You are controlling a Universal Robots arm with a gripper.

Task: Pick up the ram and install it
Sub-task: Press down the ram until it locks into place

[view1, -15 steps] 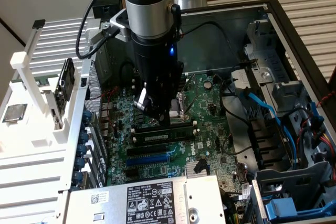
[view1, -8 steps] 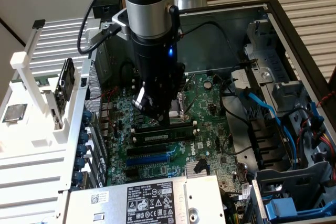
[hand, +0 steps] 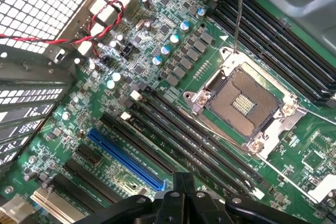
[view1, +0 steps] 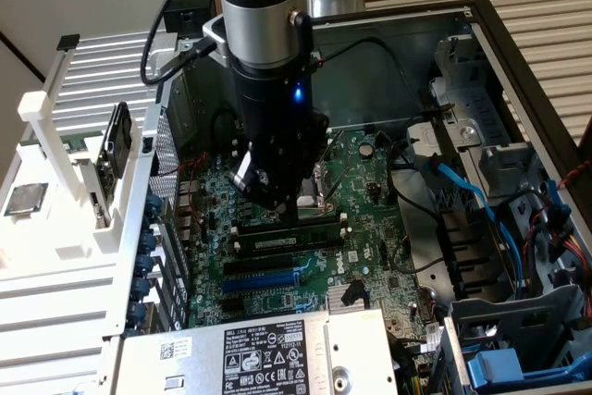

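The ram (view1: 289, 240) already sits in a motherboard (view1: 370, 228) slot, with the gripper (view1: 298, 207) just above it, jaws closed and empty.

- Even, moderately bright indoor light in the exterior view; pale wall and white rack (view1: 69, 228) near washed out.
- Interior of the computer case (view1: 518, 71) darker, soft shadow under the arm (view1: 268, 62) falling across the motherboard (view1: 370, 228).
- Small blue indicator glow on the arm's wrist.
- Mild glare on the label of the silver power supply (view1: 268, 358).
- Wrist view bright and crisp on the CPU socket (hand: 247, 103); specular glints on its metal frame.
- Dark, blurred gripper (hand: 184, 203) at close range; overexposed white behind the mesh grille (hand: 42, 3).
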